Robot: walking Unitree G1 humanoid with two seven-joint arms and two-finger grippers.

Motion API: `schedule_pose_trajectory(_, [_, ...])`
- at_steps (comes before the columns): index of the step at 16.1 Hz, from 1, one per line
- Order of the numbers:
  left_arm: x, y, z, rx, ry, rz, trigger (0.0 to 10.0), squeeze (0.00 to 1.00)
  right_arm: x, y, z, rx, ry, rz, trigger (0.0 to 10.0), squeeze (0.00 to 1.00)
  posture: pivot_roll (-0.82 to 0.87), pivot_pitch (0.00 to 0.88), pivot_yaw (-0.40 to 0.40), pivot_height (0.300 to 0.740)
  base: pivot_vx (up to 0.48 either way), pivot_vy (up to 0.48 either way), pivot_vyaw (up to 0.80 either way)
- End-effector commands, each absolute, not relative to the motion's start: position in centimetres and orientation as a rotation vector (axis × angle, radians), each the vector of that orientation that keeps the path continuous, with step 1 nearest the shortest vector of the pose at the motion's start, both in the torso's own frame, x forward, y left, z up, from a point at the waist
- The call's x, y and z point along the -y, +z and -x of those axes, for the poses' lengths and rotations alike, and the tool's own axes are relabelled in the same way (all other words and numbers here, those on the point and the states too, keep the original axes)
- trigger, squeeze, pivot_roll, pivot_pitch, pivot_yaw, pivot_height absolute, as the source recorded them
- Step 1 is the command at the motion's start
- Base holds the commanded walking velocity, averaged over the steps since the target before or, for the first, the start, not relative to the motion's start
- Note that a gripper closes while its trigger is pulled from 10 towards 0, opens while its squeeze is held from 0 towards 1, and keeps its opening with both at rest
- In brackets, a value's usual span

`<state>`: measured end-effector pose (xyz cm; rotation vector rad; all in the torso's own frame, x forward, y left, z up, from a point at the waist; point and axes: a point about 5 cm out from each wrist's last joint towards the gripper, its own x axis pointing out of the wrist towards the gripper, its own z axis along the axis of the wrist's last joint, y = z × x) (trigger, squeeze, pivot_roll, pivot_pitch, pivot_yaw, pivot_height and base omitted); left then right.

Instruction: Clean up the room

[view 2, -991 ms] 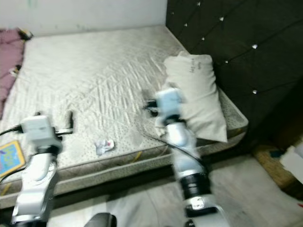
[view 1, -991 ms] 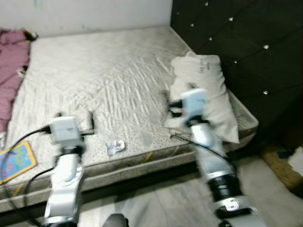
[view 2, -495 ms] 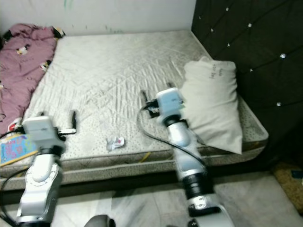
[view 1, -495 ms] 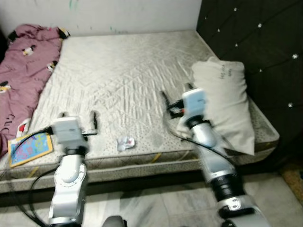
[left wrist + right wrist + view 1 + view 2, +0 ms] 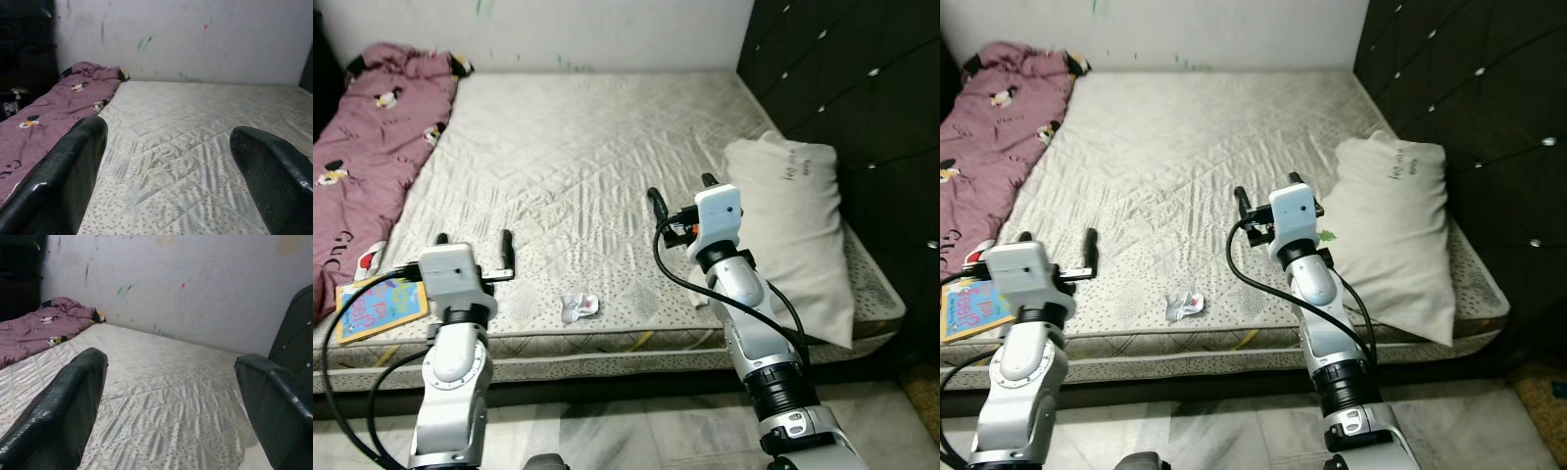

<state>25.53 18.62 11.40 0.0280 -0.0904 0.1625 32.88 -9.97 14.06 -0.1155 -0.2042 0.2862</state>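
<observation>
small crumpled white wrapper (image 5: 578,306) sits near the front edge of the quilted off-white mattress (image 5: 587,166), between both arms. left pincer (image 5: 473,255) hovers just left of it, fingers spread. right pincer (image 5: 681,193) is spread too, further back, beside the cream pillow (image 5: 798,230). maroon patterned blanket (image 5: 372,147) lies far left.
</observation>
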Motion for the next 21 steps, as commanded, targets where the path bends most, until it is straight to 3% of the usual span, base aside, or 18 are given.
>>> schedule_pose_trajectory(1, [-18.3, 11.6, -25.6, 0.103, 0.144, -0.025, 10.0, 0.00, 10.2, 14.0, -33.0, 0.202, 0.287, 0.119, 10.0, 0.00, 0.07, 0.028, -0.025, 0.740, 0.337, 0.000, 0.00])
schedule_pose_trajectory(4, [-18.3, 11.6, -25.6, 0.100, 0.144, -0.025, 10.0, 0.00, 10.3, 14.0, -33.0, 0.201, 0.285, 0.119, 10.0, 0.00, 0.07, 0.027, -0.024, 0.740, 0.326, 0.000, 0.00])
schedule_pose_trajectory(9, [-18.8, 11.2, -25.6, 0.075, 0.196, -0.066, 10.0, 0.00, 11.0, 13.6, -33.0, 0.189, 0.264, 0.136, 10.0, 0.00, 0.07, 0.021, -0.023, 0.740, 0.000, 0.000, 0.00])
schedule_pose_trajectory(18, [-19.2, 11.0, -24.9, 0.069, 0.217, -0.069, 10.0, 0.00, 11.7, 12.6, -32.6, 0.157, 0.206, 0.148, 10.0, 0.00, 0.09, 0.010, -0.012, 0.740, 0.000, 0.000, 0.79])
schedule_pose_trajectory(21, [-19.1, 10.9, -25.3, 0.063, 0.193, -0.037, 10.0, 0.00, 11.6, 12.7, -32.8, 0.154, 0.205, 0.122, 10.0, 0.00, 0.08, 0.014, -0.012, 0.740, 0.000, 0.000, 0.00])
